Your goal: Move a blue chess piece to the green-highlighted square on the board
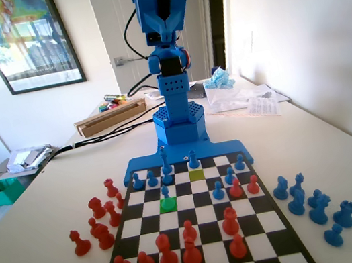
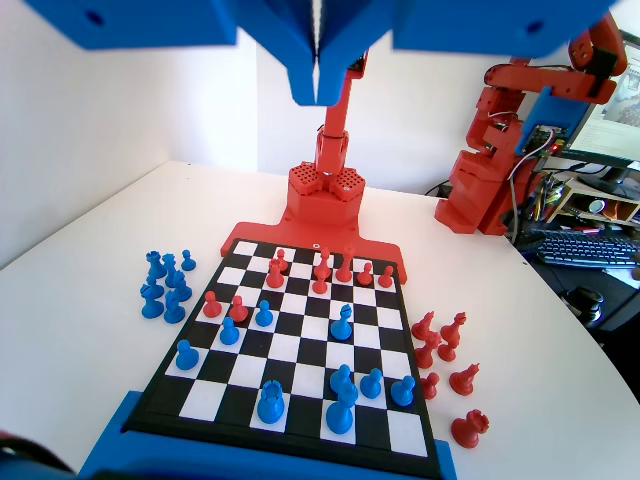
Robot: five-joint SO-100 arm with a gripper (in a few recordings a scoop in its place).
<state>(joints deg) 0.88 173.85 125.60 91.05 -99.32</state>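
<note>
In the fixed view the board runs off the bottom edge, so its near row is cut. The blue arm's upper part is cut by the top edge there. In the wrist view the end effector is cropped by the top edge, only its lower tips showing, pressed together. The board's near corners are in view above the bottom edge. Piece types in the far rows are too small to tell.
</note>
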